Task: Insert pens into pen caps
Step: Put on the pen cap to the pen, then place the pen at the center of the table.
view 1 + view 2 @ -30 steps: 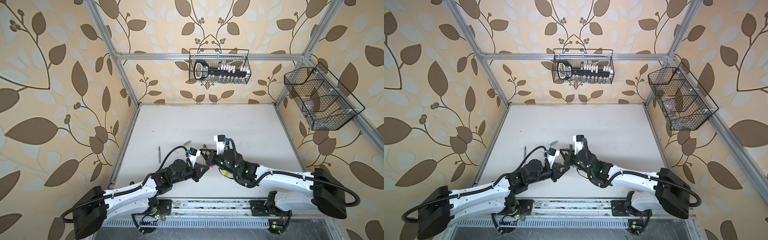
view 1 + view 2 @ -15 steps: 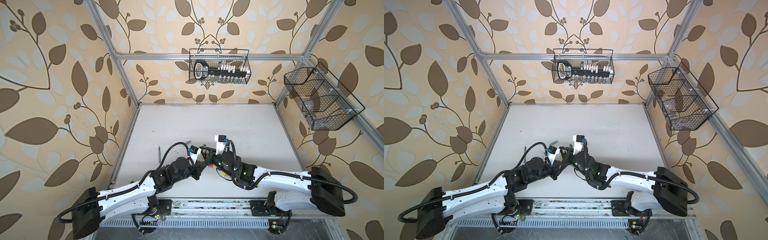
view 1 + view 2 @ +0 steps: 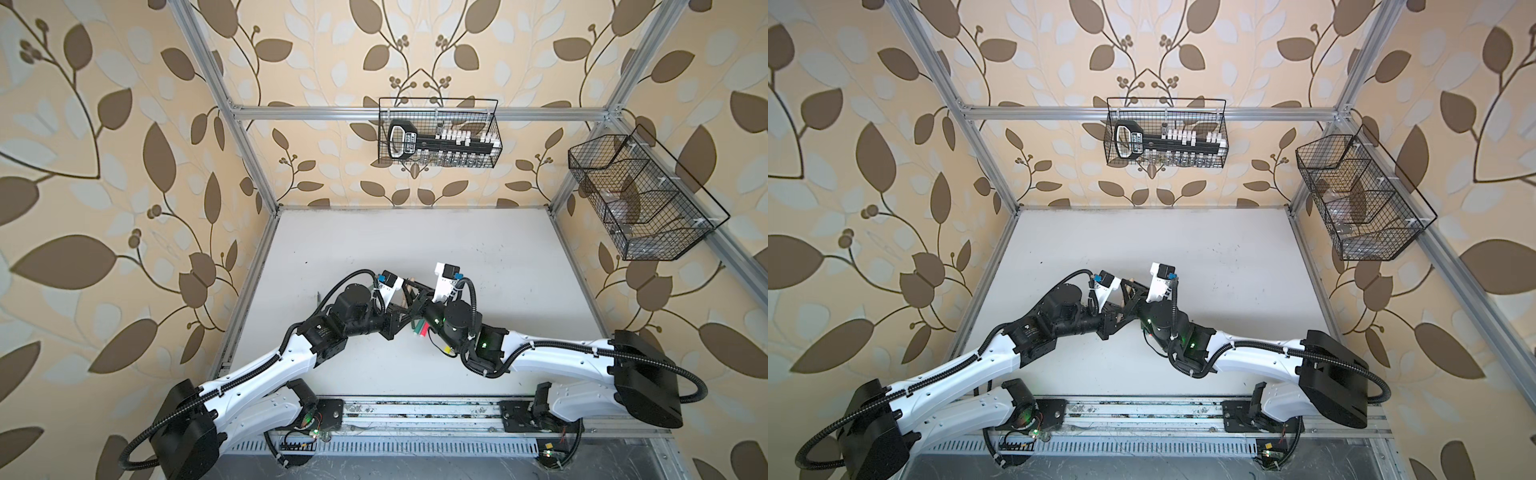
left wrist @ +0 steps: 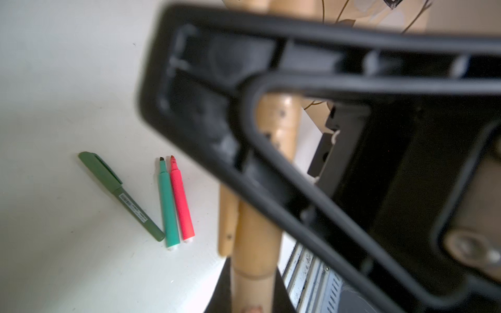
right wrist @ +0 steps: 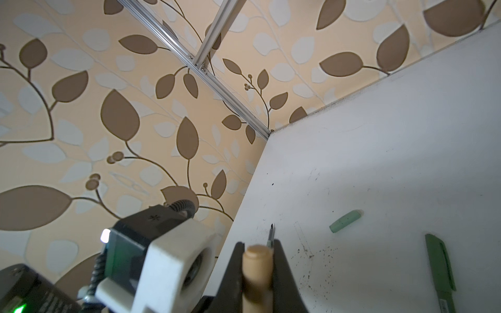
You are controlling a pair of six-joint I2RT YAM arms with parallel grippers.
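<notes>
**A:** Pincers?

**B:** Right gripper (image 5: 257, 244) was clenched on the tan cap, clip showing. Left gripper (image 3: 403, 313) was clenched on the tan pen. Both were held above the table (image 3: 478, 249).

**A:** Step?

**B:** Likely seating pen in cap; the joint was hidden. Next: keep axes in line, press home. Green marker (image 4: 168, 206) and pink-red marker (image 4: 182, 203) lay uncapped.

**A:** Arms?

**B:** Both forearms were low, angled inward from the near rail, wrists nose to nose.

left claw (image 3: 399, 319): clamped shut | right claw (image 5: 257, 250): clamped shut | arms: angled inward, claws nearly touching
</notes>
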